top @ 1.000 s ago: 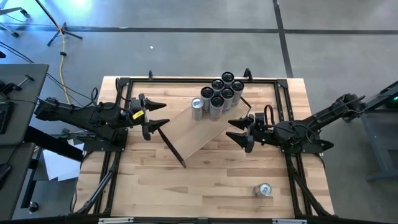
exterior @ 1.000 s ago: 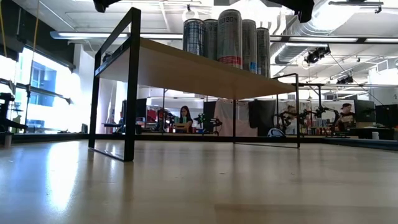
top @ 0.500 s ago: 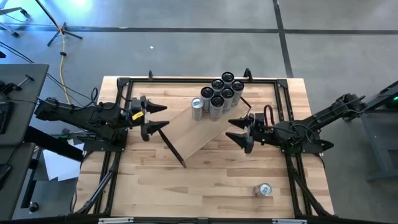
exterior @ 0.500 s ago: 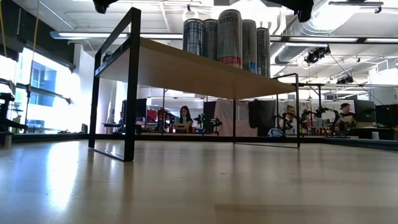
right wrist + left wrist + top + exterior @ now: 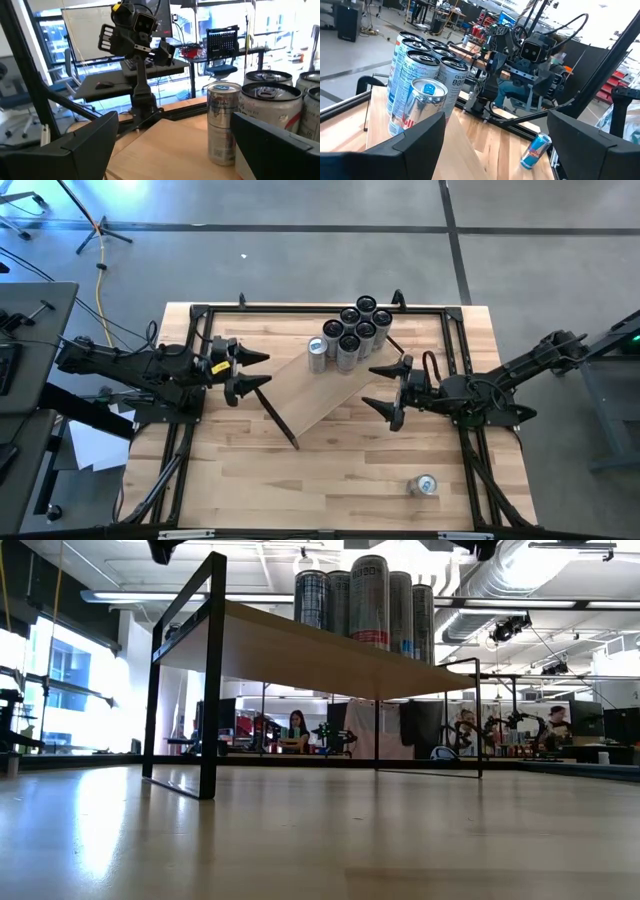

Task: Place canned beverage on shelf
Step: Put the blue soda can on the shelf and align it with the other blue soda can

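With both the left tool point(image 5: 243, 371) and the right tool point(image 5: 388, 390) spread and empty over the shelf point(image 5: 320, 390), the last can point(image 5: 425, 485) standing on the tabletop point(image 5: 340, 470) could tip over if nudged.

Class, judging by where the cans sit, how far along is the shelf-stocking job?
Done: a cluster of cans stands at one end of the shelf. In hand: nothing; the left gripper and right gripper hover open at opposite ends of the shelf. Left: one can stands upright on the tabletop, near the right arm.
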Controlling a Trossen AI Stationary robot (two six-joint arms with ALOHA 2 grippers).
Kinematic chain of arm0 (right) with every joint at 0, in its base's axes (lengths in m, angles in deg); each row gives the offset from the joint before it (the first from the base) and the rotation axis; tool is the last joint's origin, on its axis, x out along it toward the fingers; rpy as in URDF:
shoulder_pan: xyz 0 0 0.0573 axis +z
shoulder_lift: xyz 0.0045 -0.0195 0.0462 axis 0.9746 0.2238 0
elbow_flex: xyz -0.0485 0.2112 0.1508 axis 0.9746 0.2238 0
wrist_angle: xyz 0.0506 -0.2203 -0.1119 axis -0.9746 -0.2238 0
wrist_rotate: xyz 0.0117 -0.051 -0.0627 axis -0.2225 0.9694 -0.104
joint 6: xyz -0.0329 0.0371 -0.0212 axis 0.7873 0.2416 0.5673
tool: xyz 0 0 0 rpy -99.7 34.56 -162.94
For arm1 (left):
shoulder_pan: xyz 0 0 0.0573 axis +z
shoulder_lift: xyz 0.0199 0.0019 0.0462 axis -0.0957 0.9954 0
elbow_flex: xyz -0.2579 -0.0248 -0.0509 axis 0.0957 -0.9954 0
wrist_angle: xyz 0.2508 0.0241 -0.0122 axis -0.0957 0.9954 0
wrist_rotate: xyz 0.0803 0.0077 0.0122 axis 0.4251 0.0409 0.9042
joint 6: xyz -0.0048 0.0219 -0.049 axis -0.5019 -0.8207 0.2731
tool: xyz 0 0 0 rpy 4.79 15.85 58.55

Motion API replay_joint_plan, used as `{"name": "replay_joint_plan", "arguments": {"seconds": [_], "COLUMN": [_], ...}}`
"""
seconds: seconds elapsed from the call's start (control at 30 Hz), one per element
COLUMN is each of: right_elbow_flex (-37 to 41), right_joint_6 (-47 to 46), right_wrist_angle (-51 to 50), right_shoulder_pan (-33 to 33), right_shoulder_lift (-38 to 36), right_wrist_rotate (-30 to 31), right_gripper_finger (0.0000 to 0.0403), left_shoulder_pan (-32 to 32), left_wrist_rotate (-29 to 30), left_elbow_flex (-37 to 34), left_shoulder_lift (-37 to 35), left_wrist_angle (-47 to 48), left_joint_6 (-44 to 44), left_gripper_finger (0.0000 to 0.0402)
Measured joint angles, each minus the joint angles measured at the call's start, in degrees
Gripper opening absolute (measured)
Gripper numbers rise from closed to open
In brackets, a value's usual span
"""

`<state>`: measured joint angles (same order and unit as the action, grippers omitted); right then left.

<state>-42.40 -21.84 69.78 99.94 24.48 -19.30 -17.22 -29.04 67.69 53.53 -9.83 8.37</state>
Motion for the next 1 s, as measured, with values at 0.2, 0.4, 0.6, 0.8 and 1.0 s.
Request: {"name": "replay_joint_plan", "arguments": {"seconds": [0.2,0.4,0.6,0.8,1.0], "right_elbow_flex": [0.0,0.0,0.0,0.0,-0.15], "right_joint_6": [-4.11,-4.1,-5.33,-5.96,-4.67], "right_wrist_angle": [0.02,0.02,0.02,2.66,12.45], "right_shoulder_pan": [0.0,0.0,-0.02,0.0,0.0], "right_shoulder_lift": [0.0,0.0,0.0,0.0,0.0], "right_wrist_rotate": [-0.02,-0.04,-0.09,-0.11,0.49], "right_gripper_finger": [0.0372,0.0372,0.0371,0.0371,0.0371], "left_shoulder_pan": [0.0,0.0,0.0,0.0,0.02], "left_wrist_rotate": [-0.01,0.0,-0.01,-0.01,-0.02], "left_elbow_flex": [0.0,0.0,0.0,0.0,0.0], "left_shoulder_lift": [0.0,0.0,0.0,0.0,0.0], "left_wrist_angle": [0.0,0.0,0.0,0.0,0.0], "left_joint_6": [-3.1,-5.69,-5.71,-5.68,-5.71], "left_gripper_finger": [0.0321,0.0321,0.0321,0.0321,0.0321]}}
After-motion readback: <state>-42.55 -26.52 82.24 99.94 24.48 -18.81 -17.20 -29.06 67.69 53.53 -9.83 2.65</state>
